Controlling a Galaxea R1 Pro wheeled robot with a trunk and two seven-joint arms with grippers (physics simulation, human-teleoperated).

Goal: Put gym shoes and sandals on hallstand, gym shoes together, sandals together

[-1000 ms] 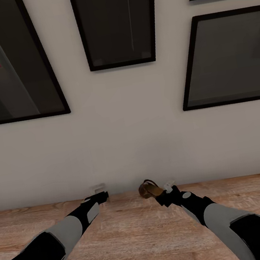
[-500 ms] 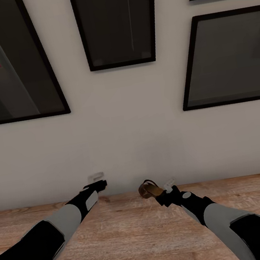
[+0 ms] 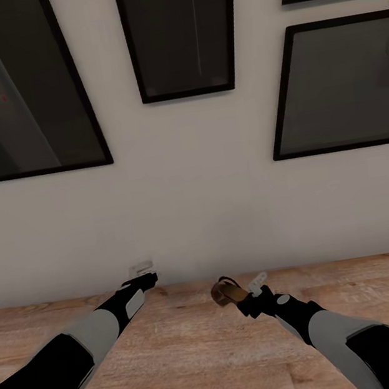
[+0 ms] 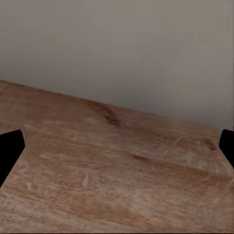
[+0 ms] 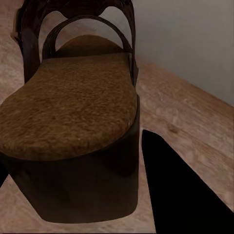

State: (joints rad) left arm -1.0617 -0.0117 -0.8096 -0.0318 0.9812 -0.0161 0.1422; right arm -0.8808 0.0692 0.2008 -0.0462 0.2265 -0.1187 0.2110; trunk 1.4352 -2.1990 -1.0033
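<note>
Both arms are cut off at the lower edge of the head view. The right gripper [image 3: 242, 295] reaches forward over the corridor floor [image 3: 203, 357], pinching one sandal [image 3: 224, 291]; in the right wrist view one black finger [image 5: 180, 190] lies against the sole's side, the other largely hidden. The sandal's [image 5: 73, 122] long axis runs straight out from the gripper, its straps farthest. The left gripper [image 3: 146, 277] extends near the wall [image 3: 209, 205], its fingers [image 4: 9, 151] spread wide, holding nothing. Dark framed pictures [image 3: 183, 32] are cropped above.

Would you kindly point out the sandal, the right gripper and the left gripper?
sandal [image 5: 68, 112], right wrist view, on its tan insole.
right gripper [image 3: 244, 294], head view, between its fingertips at the sandal.
left gripper [image 3: 143, 273], head view, between its fingertips.
</note>
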